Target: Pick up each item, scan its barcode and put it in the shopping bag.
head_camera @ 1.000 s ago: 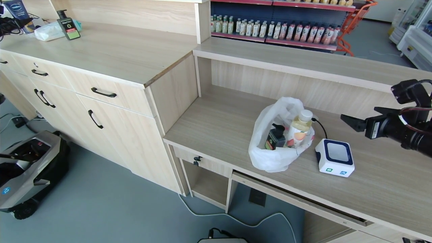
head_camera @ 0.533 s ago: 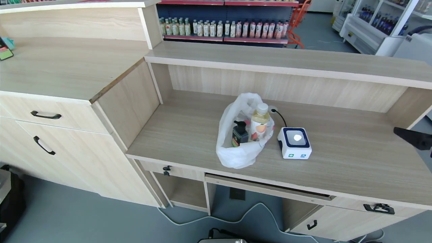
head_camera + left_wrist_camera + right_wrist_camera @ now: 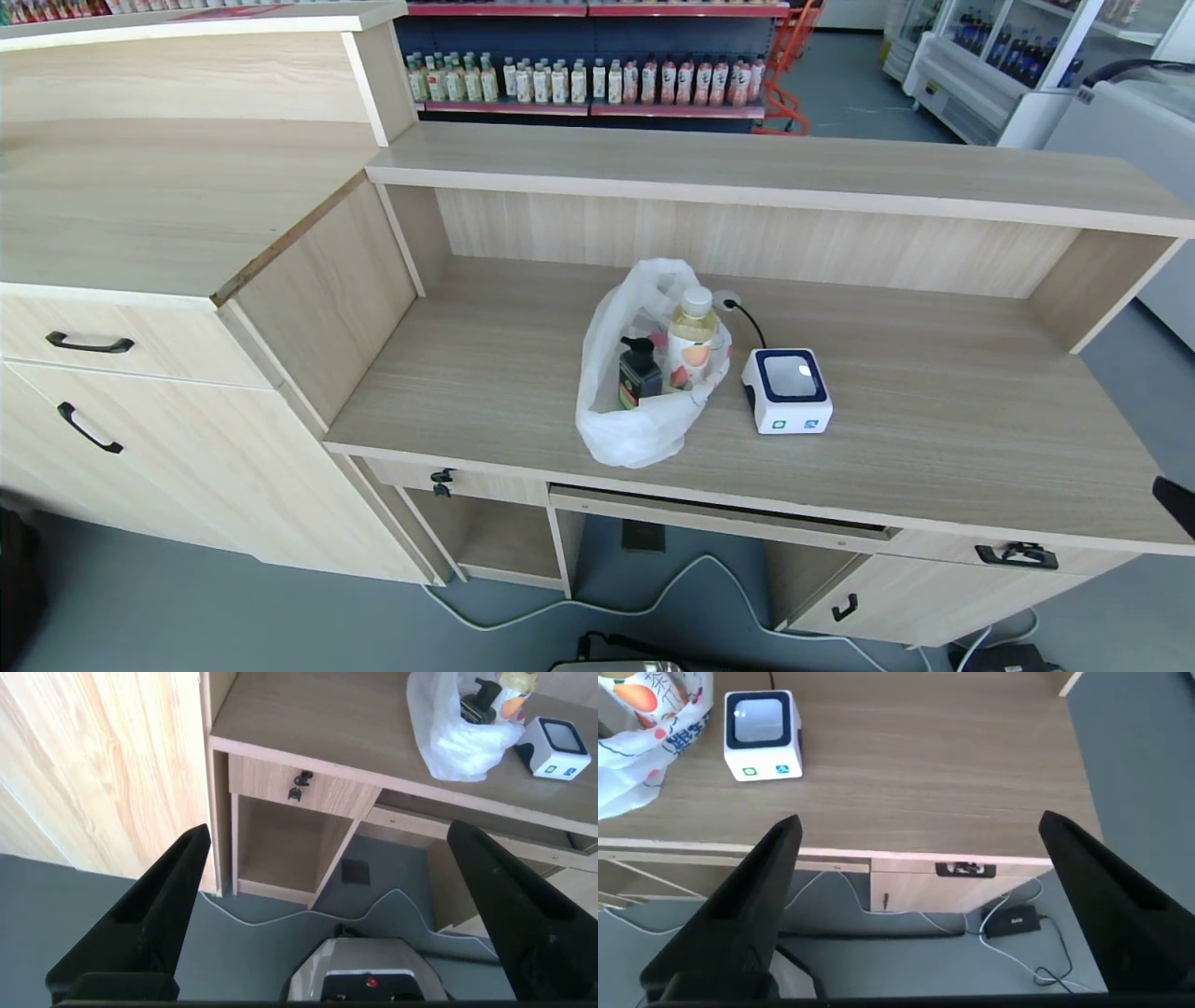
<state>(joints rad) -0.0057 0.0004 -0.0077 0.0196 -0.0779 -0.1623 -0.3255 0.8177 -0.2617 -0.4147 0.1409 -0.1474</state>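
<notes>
Bagged in white plastic shopping bag [image 3: 635,425]: pale juice bottle [image 3: 692,341], dark pump bottle [image 3: 639,373]. Empty, spread: left gripper [image 3: 329,833], right gripper [image 3: 920,821]. Hold both clear.

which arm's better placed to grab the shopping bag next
Likely left: the shopping bag stands left of the scanner, so the left tool has bare counter up to it, while the right tool would have to pass the scanner.
</notes>
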